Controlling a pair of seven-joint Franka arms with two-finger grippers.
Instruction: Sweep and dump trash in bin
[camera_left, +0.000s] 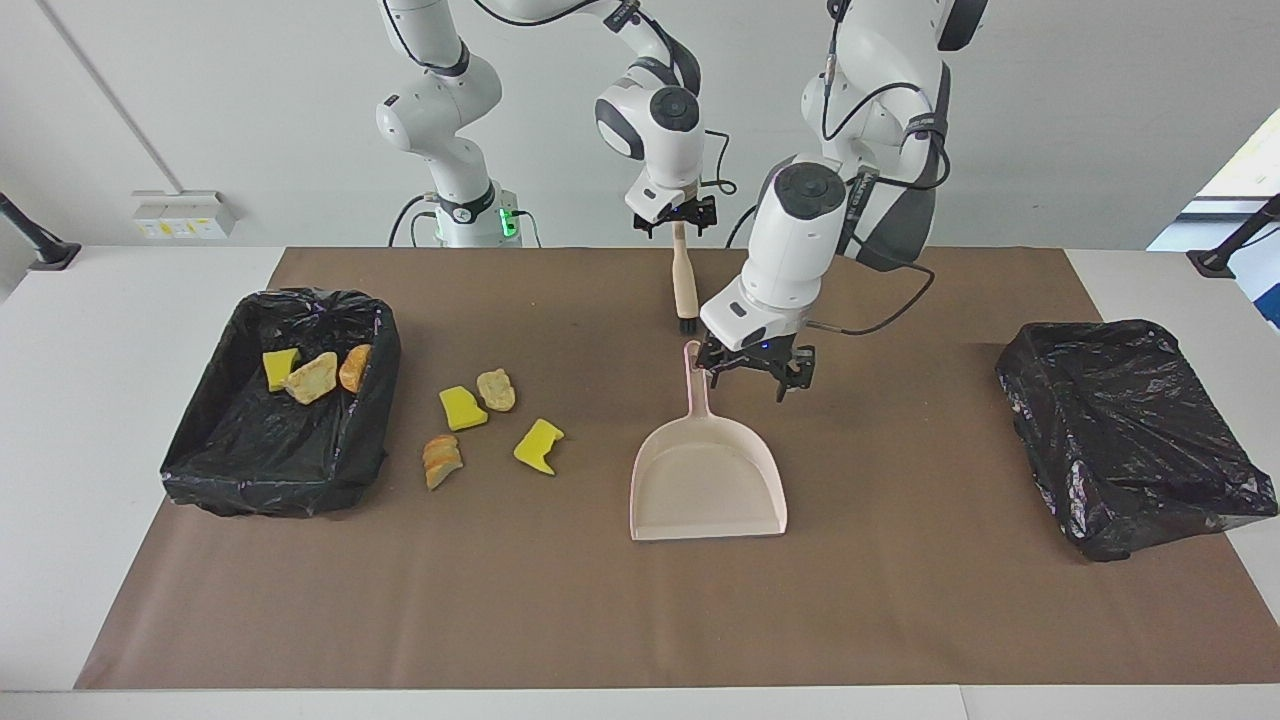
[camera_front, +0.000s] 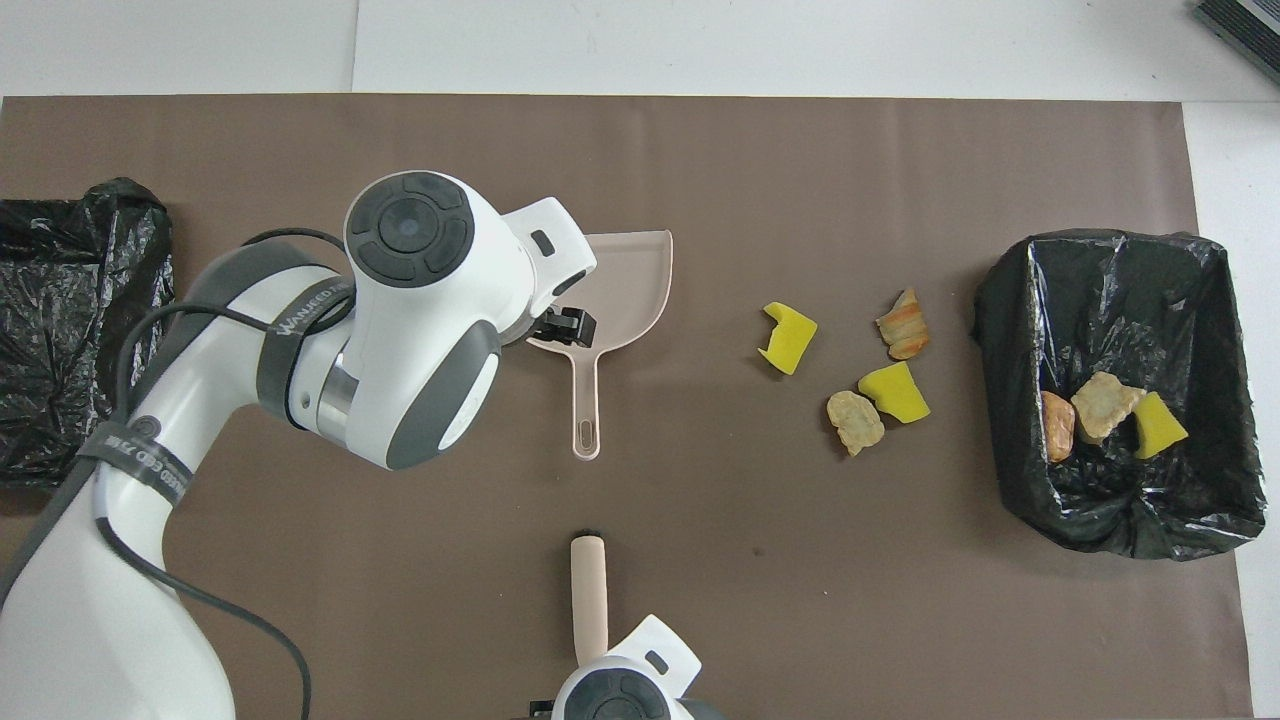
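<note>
Bright, even room light, both views sharp.
Soft faint shadows lie under the arms on the mat (camera_left: 900, 600); glossy highlights glint on the black bags (camera_left: 1130, 440).

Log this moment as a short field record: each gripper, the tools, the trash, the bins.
left gripper: open, over the dustpan handle, holding nothing
right gripper: over the brush's handle end, near the robots; grip not clear
brush: on the mat, nearer the robots than the dustpan
dustpan: flat on the mat, empty
trash on mat: four scraps between dustpan and bin
trash in bin: three scraps
bin: black-lined, at the right arm's end
second bin: black-lined, at the left arm's end
</note>
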